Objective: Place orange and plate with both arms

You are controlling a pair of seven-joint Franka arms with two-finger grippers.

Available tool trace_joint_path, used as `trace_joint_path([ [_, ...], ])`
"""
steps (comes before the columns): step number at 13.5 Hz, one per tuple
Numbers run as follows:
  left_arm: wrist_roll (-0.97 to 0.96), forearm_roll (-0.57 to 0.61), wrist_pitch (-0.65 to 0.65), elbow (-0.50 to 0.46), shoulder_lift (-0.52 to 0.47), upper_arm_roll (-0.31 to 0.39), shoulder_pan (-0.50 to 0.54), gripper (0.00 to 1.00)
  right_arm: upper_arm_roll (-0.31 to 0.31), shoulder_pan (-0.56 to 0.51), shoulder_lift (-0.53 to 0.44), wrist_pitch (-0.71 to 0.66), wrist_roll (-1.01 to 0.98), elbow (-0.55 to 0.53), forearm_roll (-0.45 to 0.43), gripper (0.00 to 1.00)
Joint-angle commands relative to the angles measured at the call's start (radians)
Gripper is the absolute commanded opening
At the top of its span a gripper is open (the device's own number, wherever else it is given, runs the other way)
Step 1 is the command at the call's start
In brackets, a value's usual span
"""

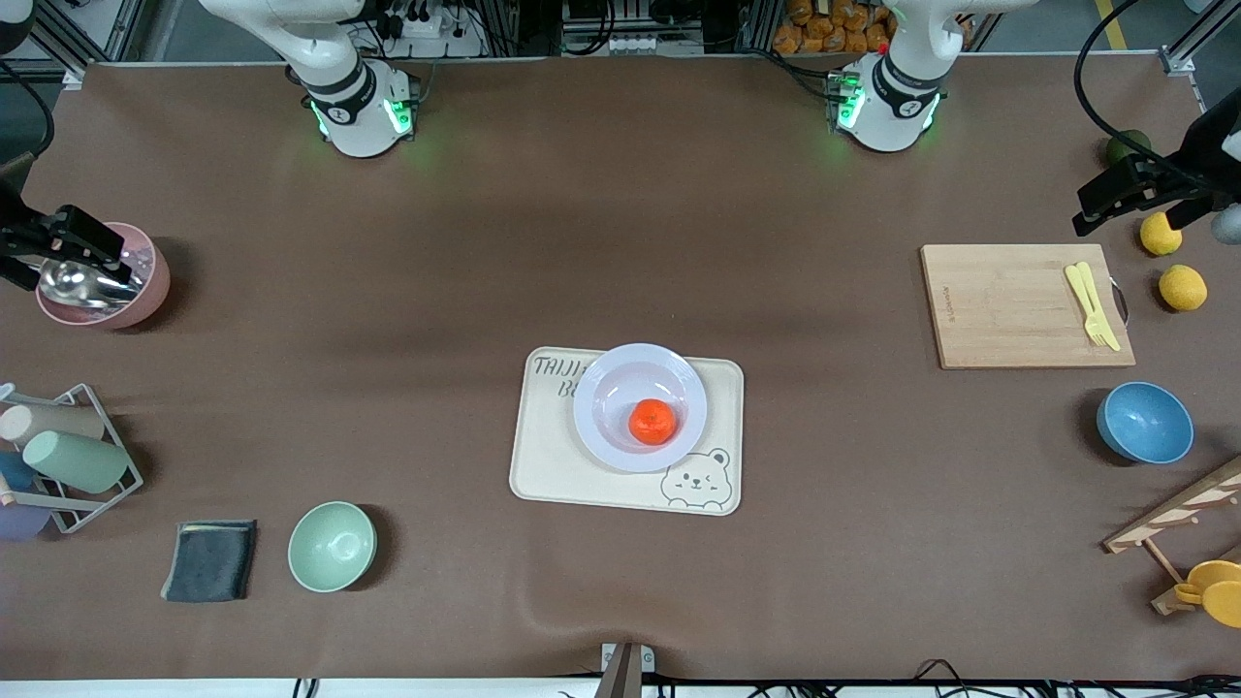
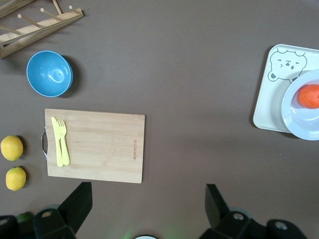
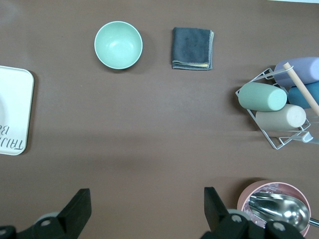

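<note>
The orange (image 1: 652, 422) lies in the sunken centre of the pale lavender plate (image 1: 611, 378). The plate rests on a cream bear-print tray (image 1: 543, 465) in the middle of the table. The left wrist view also shows the orange (image 2: 310, 95), the plate (image 2: 301, 127) and the tray (image 2: 269, 99). My left gripper (image 1: 1115, 194) (image 2: 147, 196) is open and empty, up in the air at the left arm's end over the table beside the cutting board. My right gripper (image 1: 82, 242) (image 3: 147, 199) is open and empty, up over the pink cup at the right arm's end.
A cutting board (image 1: 1018, 305) with a yellow fork (image 1: 1091, 305), two lemons (image 1: 1183, 287), a dark green fruit (image 1: 1125, 145), a blue bowl (image 1: 1144, 423) and a wooden rack (image 1: 1178, 514) sit at the left arm's end. A pink cup (image 1: 145, 291), wire cup rack (image 1: 68, 465), grey cloth (image 1: 208, 560) and mint bowl (image 1: 332, 547) sit at the right arm's end.
</note>
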Motion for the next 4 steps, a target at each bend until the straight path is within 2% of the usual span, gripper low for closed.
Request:
trace_joint_path([
  [1,0.019,-0.019,-0.008,0.012,-0.001,-0.004,0.005,1.00,-0.001,-0.002,0.019,-0.005,0.006,0.022,-0.017,1.00],
  [4,0.020,-0.013,-0.008,0.014,-0.001,-0.004,0.002,1.00,-0.002,0.001,0.019,-0.003,0.006,0.022,-0.019,1.00],
])
